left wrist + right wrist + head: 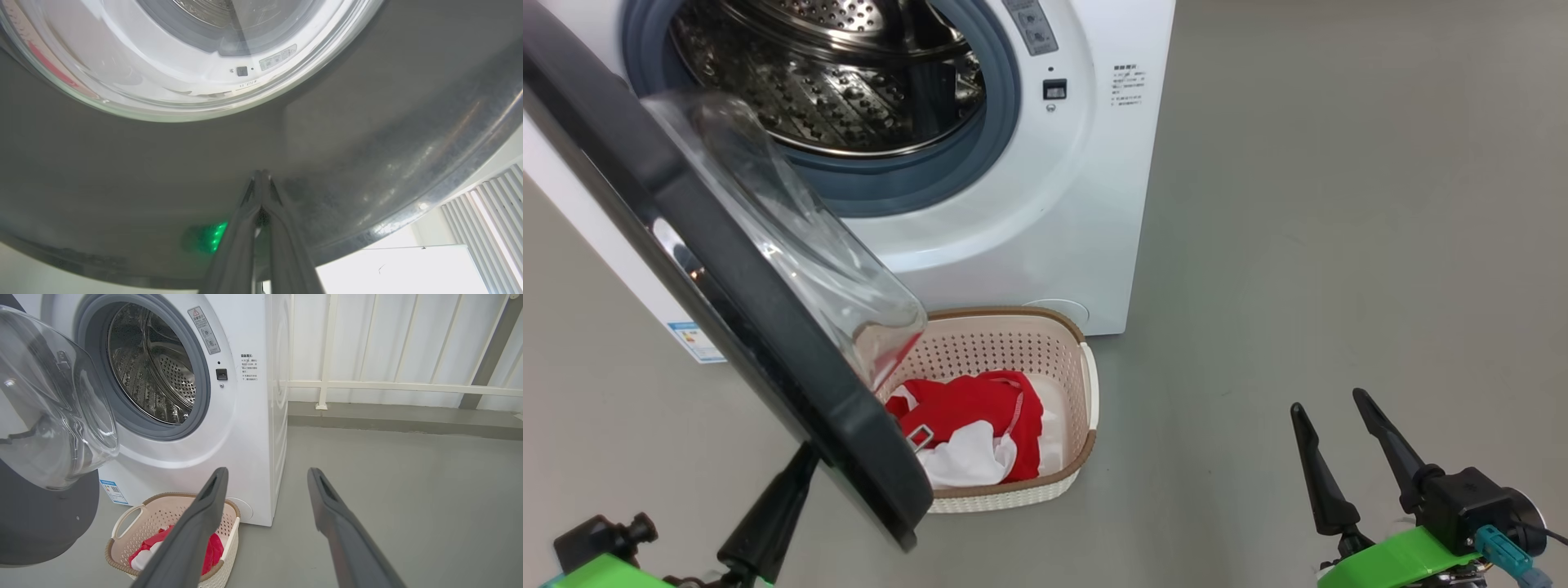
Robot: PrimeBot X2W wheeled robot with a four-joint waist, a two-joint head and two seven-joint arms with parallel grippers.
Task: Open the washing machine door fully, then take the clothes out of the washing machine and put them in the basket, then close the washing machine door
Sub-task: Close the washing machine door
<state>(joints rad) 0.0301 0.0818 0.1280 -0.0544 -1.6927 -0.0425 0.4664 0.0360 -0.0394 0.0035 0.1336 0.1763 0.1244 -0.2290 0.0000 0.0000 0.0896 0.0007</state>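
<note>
Unloading judged complete, only closing left: perforated steel drum (849, 90) of the boxy white washing machine (1029, 229) looks empty; red-and-white clothes (968, 408) lie in the cream perforated basket (1013, 312) on the floor at its front; black-rimmed glass door (735, 286) half-open; left gripper (261, 179), fingers pressed together, against its outer face; right gripper (1327, 402) spread wide, empty.

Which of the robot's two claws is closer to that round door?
Left. The left gripper, shut, has its tips at the black outer face of the door; the right gripper, open, hangs well away, to the right of the basket.
</note>
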